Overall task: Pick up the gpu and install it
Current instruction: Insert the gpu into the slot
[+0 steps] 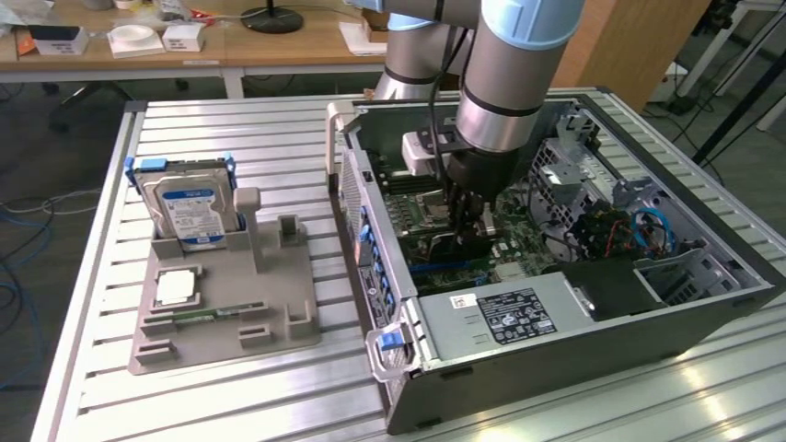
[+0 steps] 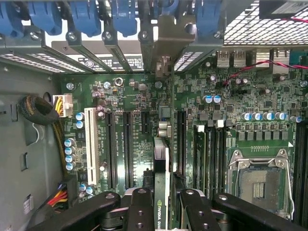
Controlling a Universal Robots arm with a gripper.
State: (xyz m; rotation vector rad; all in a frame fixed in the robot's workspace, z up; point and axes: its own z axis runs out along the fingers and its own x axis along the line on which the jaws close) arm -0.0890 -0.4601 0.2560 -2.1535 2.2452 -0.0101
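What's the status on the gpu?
Gripper shut on gpu, inside the case. Card edge-on over motherboard slots. Nothing blocking.

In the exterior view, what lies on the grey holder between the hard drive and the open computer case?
Between the hard drive and the computer case, the exterior view shows two empty upright brackets of the grey holder, then bare slatted table.

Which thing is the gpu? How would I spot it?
Find the big open computer case on the metal table. The robot's claw reaches inside, shut on the gpu: a thin black card held on edge above the green board, unlike the silver hard drive outside.
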